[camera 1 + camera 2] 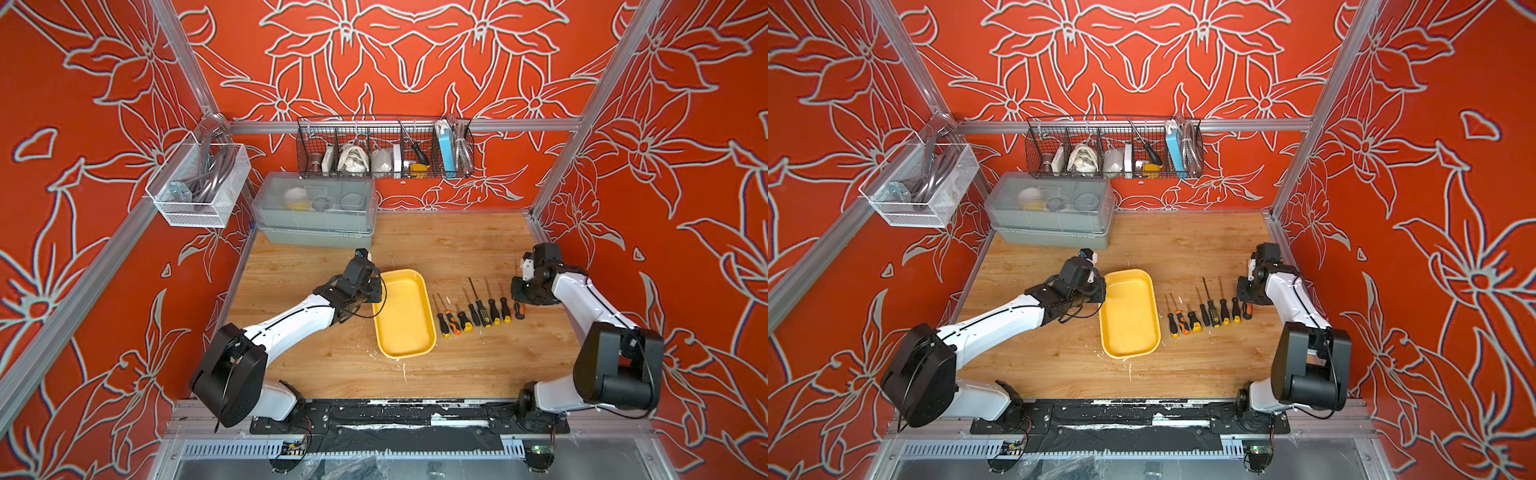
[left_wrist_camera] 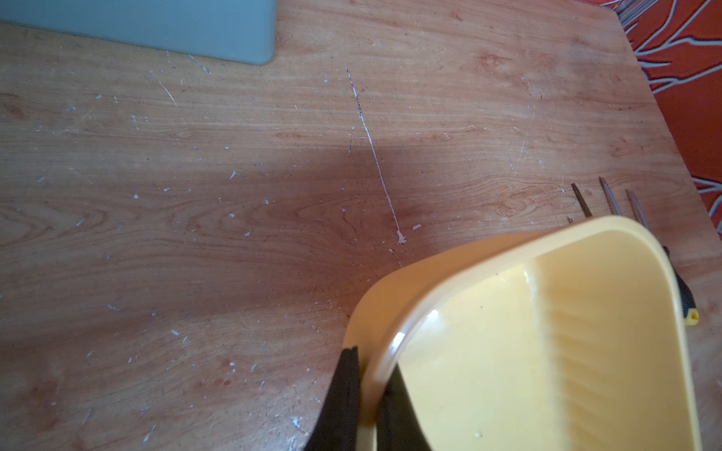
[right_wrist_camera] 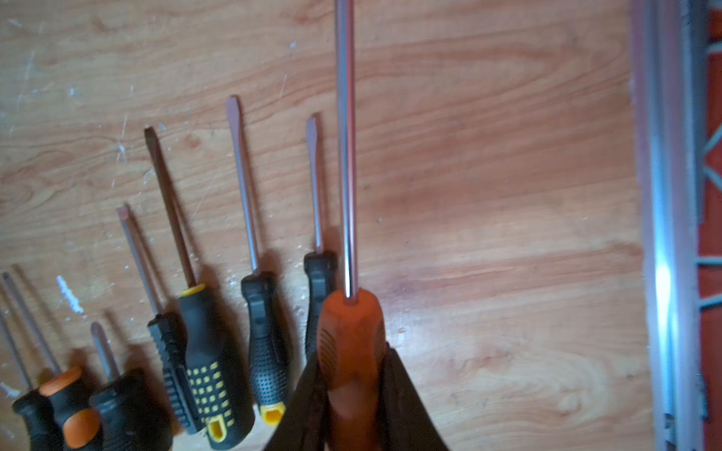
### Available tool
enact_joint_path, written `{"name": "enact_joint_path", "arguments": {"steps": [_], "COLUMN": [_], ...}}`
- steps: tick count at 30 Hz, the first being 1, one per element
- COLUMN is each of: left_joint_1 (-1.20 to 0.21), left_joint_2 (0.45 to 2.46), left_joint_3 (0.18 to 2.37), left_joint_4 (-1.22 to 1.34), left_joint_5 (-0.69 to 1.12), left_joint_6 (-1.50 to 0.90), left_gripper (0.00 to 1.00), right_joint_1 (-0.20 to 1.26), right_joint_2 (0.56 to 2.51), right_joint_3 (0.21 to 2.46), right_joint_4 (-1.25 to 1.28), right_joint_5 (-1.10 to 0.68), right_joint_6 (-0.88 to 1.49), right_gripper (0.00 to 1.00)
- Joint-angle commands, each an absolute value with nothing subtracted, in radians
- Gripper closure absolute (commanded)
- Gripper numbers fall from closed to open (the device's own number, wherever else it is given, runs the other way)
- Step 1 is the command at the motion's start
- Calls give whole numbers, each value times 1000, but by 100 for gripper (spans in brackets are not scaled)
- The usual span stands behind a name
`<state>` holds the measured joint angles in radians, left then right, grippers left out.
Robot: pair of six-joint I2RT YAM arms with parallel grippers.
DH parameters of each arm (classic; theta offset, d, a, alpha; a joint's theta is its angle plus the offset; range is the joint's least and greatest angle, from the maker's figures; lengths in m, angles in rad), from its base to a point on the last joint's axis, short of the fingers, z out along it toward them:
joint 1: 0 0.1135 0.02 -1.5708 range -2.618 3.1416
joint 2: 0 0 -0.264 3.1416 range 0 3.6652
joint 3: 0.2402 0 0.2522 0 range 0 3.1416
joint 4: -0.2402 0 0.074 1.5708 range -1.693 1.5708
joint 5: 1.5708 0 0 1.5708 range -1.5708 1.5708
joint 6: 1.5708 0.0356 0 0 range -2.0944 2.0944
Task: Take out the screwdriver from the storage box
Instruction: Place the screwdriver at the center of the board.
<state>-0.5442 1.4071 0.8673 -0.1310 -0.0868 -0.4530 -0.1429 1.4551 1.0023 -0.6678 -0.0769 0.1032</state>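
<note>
The storage box (image 1: 403,316) lies near the middle of the tabletop (image 1: 457,374), and in both top views its inside is bare. The left gripper (image 2: 371,363) is clamped on the box's left long wall, one finger inside and one outside. The right gripper (image 3: 351,355) is clamped on the orange handle of the screwdriver (image 3: 345,156). This screwdriver is outside the box, at the right end of the row of other screwdrivers (image 1: 473,311), toward the right edge of the tabletop, with its shaft pointing to the far edge.

I cannot tell if the handle rests on the wood. If I open the right jaws while it hangs above the wood, I think the round handle may drop and roll, either toward the right edge or into the row. In the right wrist view it sits very close to the nearest black handle (image 3: 318,273), so a small sideways move could push that one and disturb the line.

On the left side, I judge the thin wall is the weak point. Any lift or pull of that arm before the jaws let go could tip or drag the box.
</note>
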Motion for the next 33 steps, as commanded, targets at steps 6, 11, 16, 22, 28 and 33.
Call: {"name": "enact_joint_path", "arguments": {"steps": [6, 11, 16, 22, 28, 33], "left_joint_1": [-548, -548, -548, -548, -548, -548], "left_joint_2": [1387, 1395, 1394, 1401, 1399, 1400], "left_joint_3": [869, 873, 882, 887, 890, 892], "left_joint_4": [-109, -114, -129, -138, -147, -154], "left_joint_5": [-81, -84, -93, -97, -102, -104], "left_joint_6": [-469, -471, -468, -467, -463, -462], "left_gripper": [100, 100, 100, 100, 100, 100], "right_joint_1": [-169, -170, -177, -183, -190, -191], "right_joint_2": [1571, 1607, 1637, 1664, 1700, 1722], "right_joint_3": [1060, 1065, 1072, 1074, 1085, 1086], "right_joint_4": [-623, -605, -607, -603, -607, -609], "right_joint_5": [-27, -35, -49, -73, -97, -110], "right_joint_6": [71, 68, 65, 66, 67, 67], "right_gripper": [100, 100, 100, 100, 100, 100]}}
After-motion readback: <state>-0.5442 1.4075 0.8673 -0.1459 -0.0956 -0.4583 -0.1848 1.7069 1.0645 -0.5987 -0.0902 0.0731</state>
